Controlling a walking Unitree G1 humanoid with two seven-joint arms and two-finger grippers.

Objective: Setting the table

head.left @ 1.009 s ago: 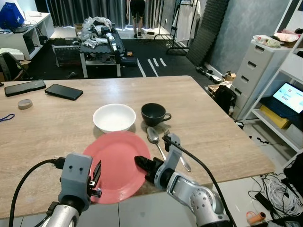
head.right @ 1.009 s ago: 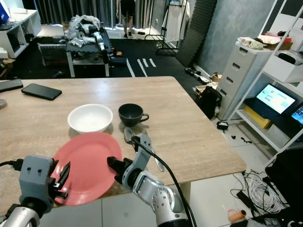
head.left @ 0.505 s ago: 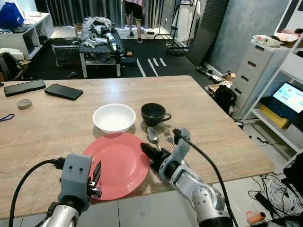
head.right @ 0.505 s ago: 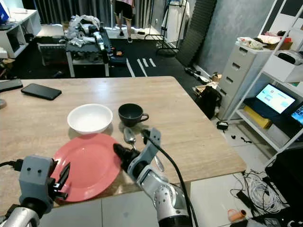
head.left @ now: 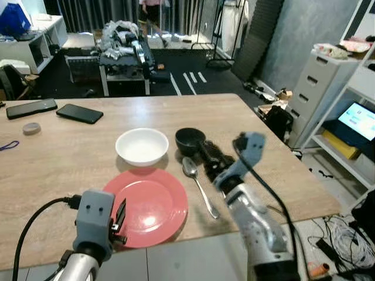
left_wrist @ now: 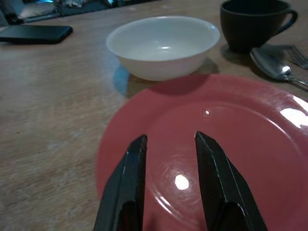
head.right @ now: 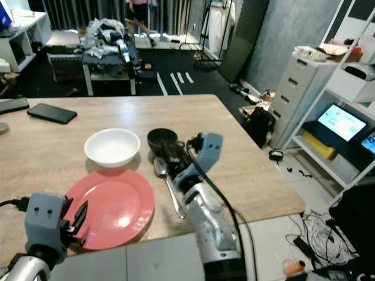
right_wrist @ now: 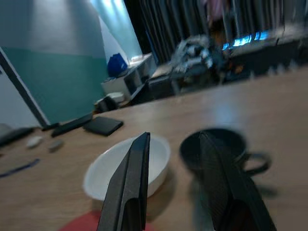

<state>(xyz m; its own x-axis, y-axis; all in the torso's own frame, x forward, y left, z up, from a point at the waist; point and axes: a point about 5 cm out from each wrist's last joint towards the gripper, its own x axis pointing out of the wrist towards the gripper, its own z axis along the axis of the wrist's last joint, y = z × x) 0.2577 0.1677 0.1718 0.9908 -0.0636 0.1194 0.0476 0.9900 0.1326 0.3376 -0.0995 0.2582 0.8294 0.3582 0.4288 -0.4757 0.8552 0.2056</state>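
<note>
Now the right hand (head.left: pixel 212 157) is lifted off the pink plate (head.left: pixel 149 205) and raised beside the black cup (head.left: pixel 189 140), its fingers parted and holding nothing. A second ago it was low at the plate's near-right rim, with the plate hanging over the counter (head.left: pixel 70 146) edge; the plate now lies farther in, just in front of the white bowl (head.left: pixel 142 146). The spoon (head.left: pixel 198 182) rests just right of the plate, a fork (left_wrist: pixel 299 55) beside it. The plate looks placed, so the cup is probably next. The left hand (left_wrist: pixel 168 185) hovers over the plate's near rim as before, fingers apart and empty.
</note>
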